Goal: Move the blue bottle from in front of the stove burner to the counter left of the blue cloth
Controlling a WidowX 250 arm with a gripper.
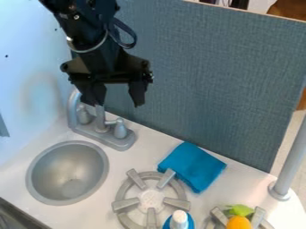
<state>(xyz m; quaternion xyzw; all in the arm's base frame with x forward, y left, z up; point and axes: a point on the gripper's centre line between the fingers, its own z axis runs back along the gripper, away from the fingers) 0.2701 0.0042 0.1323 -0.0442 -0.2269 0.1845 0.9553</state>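
Smooth white countertop [146, 156] runs below a tall panel [221, 67] covered in coarse, woven blue-gray fabric, with a plain, pale wall [30, 89] on the left. The black claw [117, 103] hangs from the arm at the far left, pointing down, its two blunt, angular fingers spread wide apart with nothing gripped between them. Its left-hand finger, as the scene is viewed, overlaps the upper part of the gray faucet [100, 120]; from this slant it is hard to say whether the two touch. That faucet stands on the counter at the far left, its curved spout and rounded handles rising from a long base with softened edges.

Nearer and to the left, the round sink [67, 143] is set into the counter, a dull metallic-gray bowl with a raised rim. To its right lies a gray stove burner [150, 199], a ring with thick, blocky prongs around a pale, round center. A folded bright blue cloth [192, 165], soft and slightly creased, rests at the burner's far right side. At the near edge are a blue bottle [179, 220] with a white cap and, farther right, a rounded orange toy [239, 222] with a green top, among the prongs of a second burner [258, 217]. On the right, a smooth gray pole [293, 156] rises from a round collar.
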